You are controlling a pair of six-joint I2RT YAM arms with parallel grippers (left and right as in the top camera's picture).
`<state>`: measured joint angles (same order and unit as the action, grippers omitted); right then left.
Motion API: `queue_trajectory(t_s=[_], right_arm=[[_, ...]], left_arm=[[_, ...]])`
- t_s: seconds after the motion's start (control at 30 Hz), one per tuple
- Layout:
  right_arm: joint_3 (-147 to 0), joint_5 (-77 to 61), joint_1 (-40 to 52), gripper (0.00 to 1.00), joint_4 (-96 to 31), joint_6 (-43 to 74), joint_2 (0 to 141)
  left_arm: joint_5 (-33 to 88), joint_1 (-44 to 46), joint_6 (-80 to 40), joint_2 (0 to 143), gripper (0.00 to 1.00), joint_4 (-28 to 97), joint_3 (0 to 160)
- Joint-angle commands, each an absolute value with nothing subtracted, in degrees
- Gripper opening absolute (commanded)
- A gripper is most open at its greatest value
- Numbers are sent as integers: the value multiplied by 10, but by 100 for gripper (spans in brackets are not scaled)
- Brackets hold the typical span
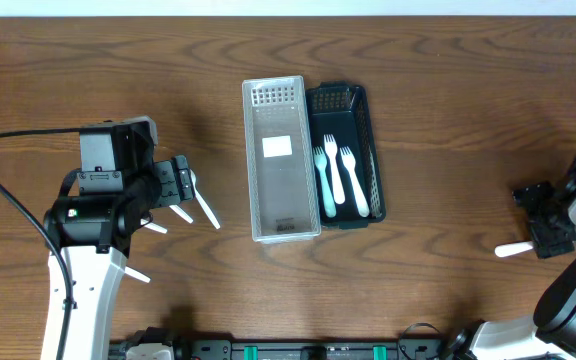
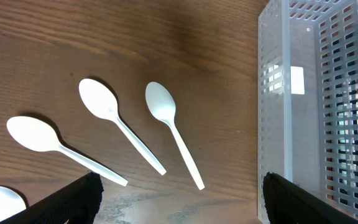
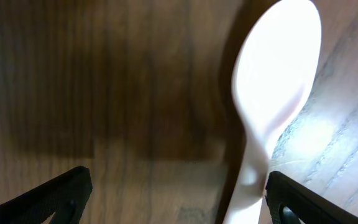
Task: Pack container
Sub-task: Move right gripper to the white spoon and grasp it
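The leftmost spoon (image 2: 2, 200) is cut by the left wrist view's edge (only its bowl shows). In the right wrist view, the lone spoon (image 3: 272, 93) is blurred, its handle cropped.

We see a dark brown wood-grain table (image 1: 448, 90) | pale strip along its far edge | even light

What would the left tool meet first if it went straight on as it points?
Probably the white spoon nearest the clear bin; its handle end lies just ahead of the left tool, between the open fingers. Depth is unclear, so the table might come first.
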<state>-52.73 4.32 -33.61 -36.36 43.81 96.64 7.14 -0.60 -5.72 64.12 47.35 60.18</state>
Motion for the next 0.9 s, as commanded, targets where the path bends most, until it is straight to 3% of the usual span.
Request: queue_trajectory(t_s=[0.0,0.57,0.67,0.87], right_arm=[[-522,45,-353,93,-360,425,966],[-495,71,-376,88,-359,419,967],[-494,71,-376,74,-359,420,967],[-494,74,-376,63,-355,449,967]], left_arm=[[71,-6,-50,640,85,474,610],[71,-6,-50,640,85,474,610],[71,-6,-50,640,85,476,610],[71,-6,-50,640,85,476,610]])
